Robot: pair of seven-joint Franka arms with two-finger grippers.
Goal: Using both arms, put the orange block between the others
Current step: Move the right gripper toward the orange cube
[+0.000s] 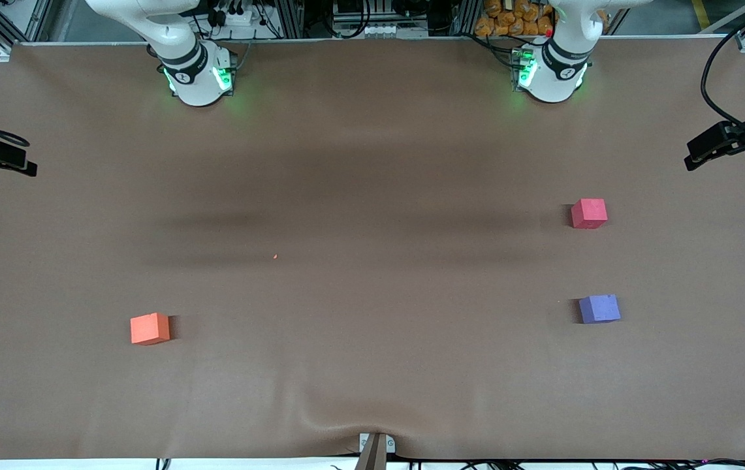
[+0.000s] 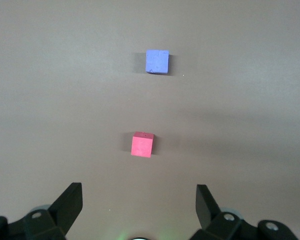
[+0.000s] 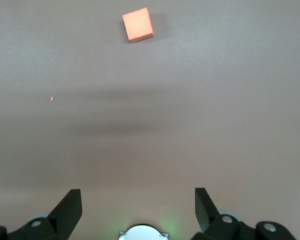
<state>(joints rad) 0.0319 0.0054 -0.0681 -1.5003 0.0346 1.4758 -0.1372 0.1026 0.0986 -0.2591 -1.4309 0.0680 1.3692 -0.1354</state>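
Toward the right arm's end of the table [image 1: 372, 163], fairly close to the edge nearest the front camera, the orange block [image 1: 149, 328] sits alone on the brown cover, untouched. A tiny orange crumb [image 1: 275, 256] lies nearer the middle of the table. At the left arm's end stand the other two blocks: the red-pink block [image 1: 589, 213] and, nearer the front camera, the purple-blue block [image 1: 599, 309]. They are apart, with a bare gap between them that looks wide enough to take a third block.

Judging by this layout, nothing of the task is done yet. The orange block is well apart from the pair, about half the length of the table away, so all the work is left: picking it up, carrying it across, probably passing it from one arm to the other, and setting it in the gap.

The right hand [image 3: 138, 202] hangs high over the table near its own base, fingers spread wide and empty, with the orange block ahead of it. The left hand [image 2: 139, 197] likewise hangs over the table near its base, released and holding nothing, with the red-pink and purple-blue blocks in line ahead of it. Both arms appear to be waiting.
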